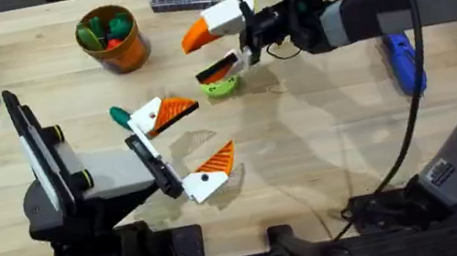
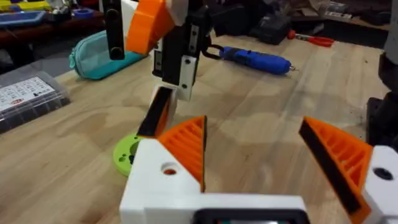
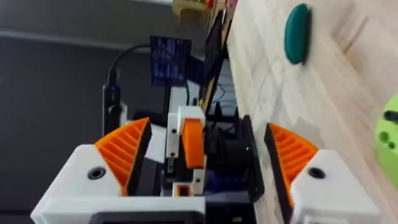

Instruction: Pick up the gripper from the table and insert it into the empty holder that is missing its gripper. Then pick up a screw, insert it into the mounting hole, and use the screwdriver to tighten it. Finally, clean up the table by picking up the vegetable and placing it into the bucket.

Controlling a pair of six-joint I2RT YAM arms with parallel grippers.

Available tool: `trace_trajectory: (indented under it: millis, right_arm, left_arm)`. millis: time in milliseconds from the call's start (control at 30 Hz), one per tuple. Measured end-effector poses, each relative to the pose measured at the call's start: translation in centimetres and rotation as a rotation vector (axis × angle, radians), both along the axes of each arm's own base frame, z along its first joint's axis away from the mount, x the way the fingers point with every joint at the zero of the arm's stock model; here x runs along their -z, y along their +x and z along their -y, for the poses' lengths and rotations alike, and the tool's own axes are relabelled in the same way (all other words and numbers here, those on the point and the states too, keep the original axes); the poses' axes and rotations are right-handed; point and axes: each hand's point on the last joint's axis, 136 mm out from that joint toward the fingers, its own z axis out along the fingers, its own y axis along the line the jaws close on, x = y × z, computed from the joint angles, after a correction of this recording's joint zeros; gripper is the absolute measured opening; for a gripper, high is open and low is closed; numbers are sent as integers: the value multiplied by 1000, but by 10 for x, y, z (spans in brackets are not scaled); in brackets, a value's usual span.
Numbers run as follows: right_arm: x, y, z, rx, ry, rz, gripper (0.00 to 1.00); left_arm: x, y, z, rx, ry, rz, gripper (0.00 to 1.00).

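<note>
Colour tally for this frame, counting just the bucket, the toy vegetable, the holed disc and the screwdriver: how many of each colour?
Orange: 1, the bucket
Green: 2, the vegetable and the holed disc
Blue: 1, the screwdriver
Total: 4

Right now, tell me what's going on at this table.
The right tool is open and turned sideways, its lower fingertip just above a green disc, gripping nothing I can see. The left tool is open too, low over the table. The vegetable lies beside it, not yet in the bucket. The screwdriver lies off to the right, apart from both.
</note>
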Motion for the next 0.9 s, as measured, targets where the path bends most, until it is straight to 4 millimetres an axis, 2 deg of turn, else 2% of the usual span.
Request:
trace_trajectory:
  millis: [300,567,667,767,900]
  right_arm:
    - [-5,-25,-7,-121,43,42,994]
    - [3,-63,-31,-233,38,28,994]
    - [3,-68,-35,-248,45,47,980]
    - [4,-66,-33,-240,47,57,859]
    - [4,-63,-32,-231,48,66,556]
  left_arm:
    - [0,0,0,0,0,0,976]
    - [0,0,0,0,0,-1,977]
    - [0,0,0,0,0,-1,977]
    - [0,0,0,0,0,-1,977]
    - [0,0,0,0,0,-1,977]
